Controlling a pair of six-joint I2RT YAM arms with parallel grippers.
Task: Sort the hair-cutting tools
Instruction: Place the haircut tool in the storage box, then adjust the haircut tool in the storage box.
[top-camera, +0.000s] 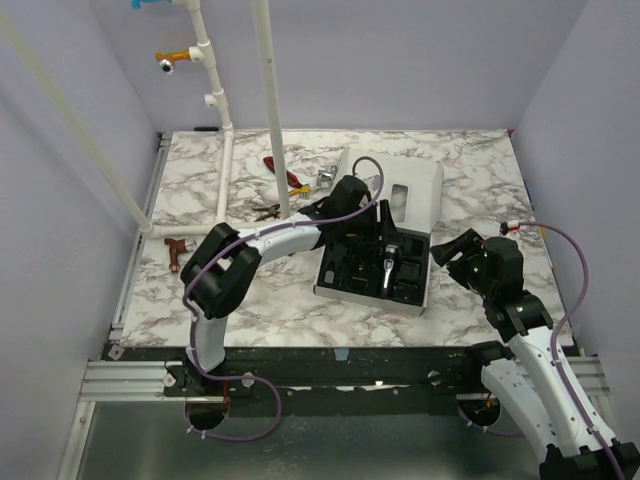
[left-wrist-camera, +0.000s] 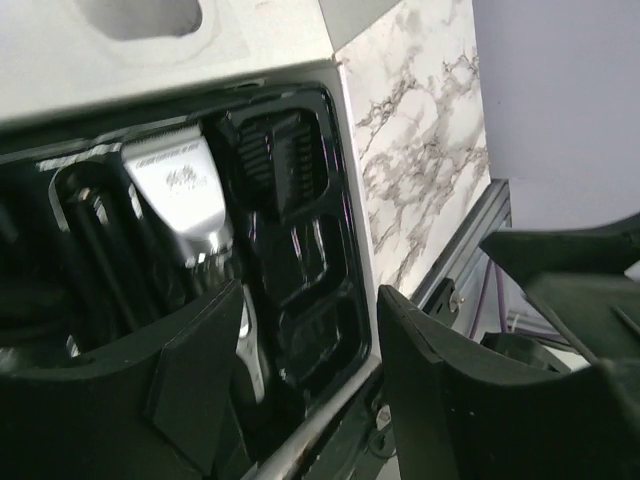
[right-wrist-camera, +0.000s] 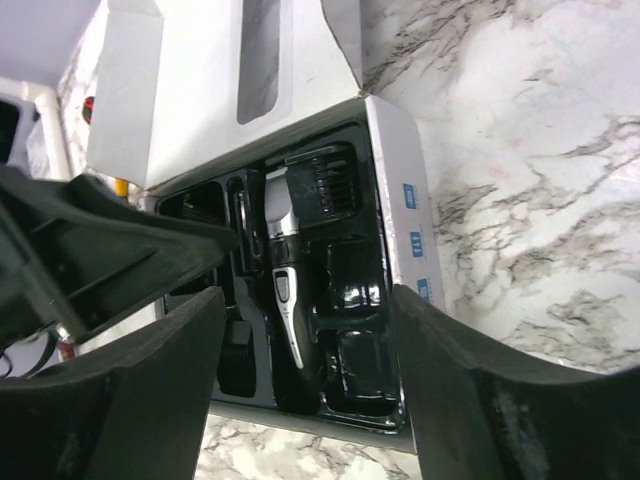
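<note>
A white box (top-camera: 426, 285) holds a black moulded tray (right-wrist-camera: 365, 395) in the middle of the table. In the tray lies the slim black clipper (right-wrist-camera: 285, 290) with its silver blade end (left-wrist-camera: 180, 190). Beside the blade sits a black comb guard (left-wrist-camera: 280, 160), which also shows in the right wrist view as the guard (right-wrist-camera: 328, 180). More black pieces sit in the left pockets (right-wrist-camera: 235, 360). My left gripper (top-camera: 385, 222) hangs over the tray, open, with nothing between its fingers (left-wrist-camera: 190, 370). My right gripper (top-camera: 450, 255) stands open just right of the box, empty.
The box's white lid (top-camera: 395, 185) lies folded back behind the tray. Red-handled pliers (top-camera: 283, 178) and a yellow-handled tool (top-camera: 268, 211) lie at the back left, near a white pipe frame (top-camera: 270, 100). A reddish-brown T-shaped piece (top-camera: 176, 248) rests at the left edge.
</note>
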